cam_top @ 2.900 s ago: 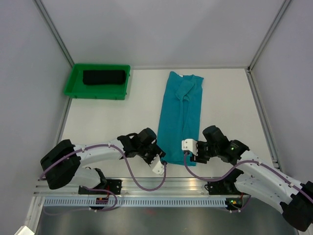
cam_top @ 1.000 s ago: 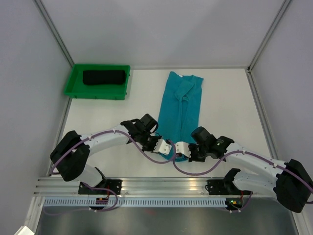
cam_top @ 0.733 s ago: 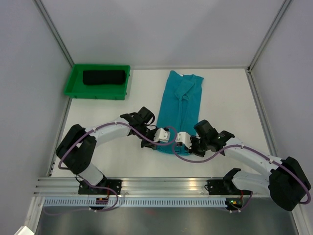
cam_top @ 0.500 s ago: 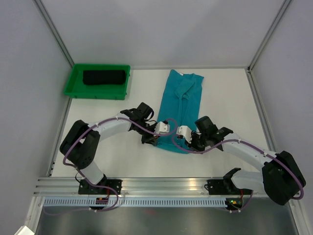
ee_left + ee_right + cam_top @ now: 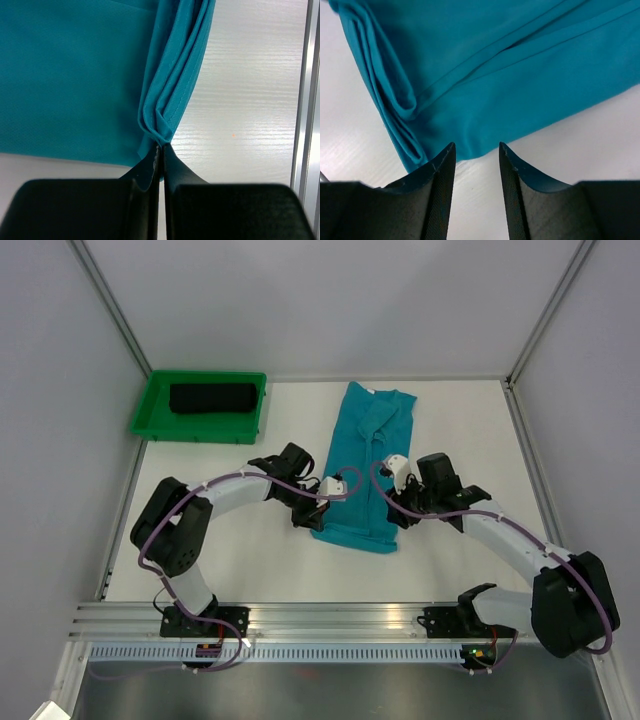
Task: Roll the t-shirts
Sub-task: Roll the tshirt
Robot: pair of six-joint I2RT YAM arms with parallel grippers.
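The teal t-shirt (image 5: 367, 435) lies lengthwise in the middle of the table, folded into a narrow strip, with its near end doubled back over itself. My left gripper (image 5: 337, 486) is at the strip's left edge. In the left wrist view the left gripper (image 5: 162, 146) is shut on a bunched fold of the t-shirt (image 5: 172, 100). My right gripper (image 5: 393, 468) is at the strip's right edge. In the right wrist view the right gripper (image 5: 476, 147) is open with only bare table between the fingers, and the t-shirt (image 5: 520, 75) edge lies just past the tips.
A green tray (image 5: 147, 415) at the back left holds a dark rolled cloth (image 5: 212, 398). Grey walls with metal posts enclose the white table (image 5: 470, 430). A metal rail (image 5: 330, 615) runs along the near edge by the arm bases.
Both grippers moved away from the near edge, carrying the shirt's near end up over the strip. The right gripper then opened, let the cloth go and drew farther from the near edge.
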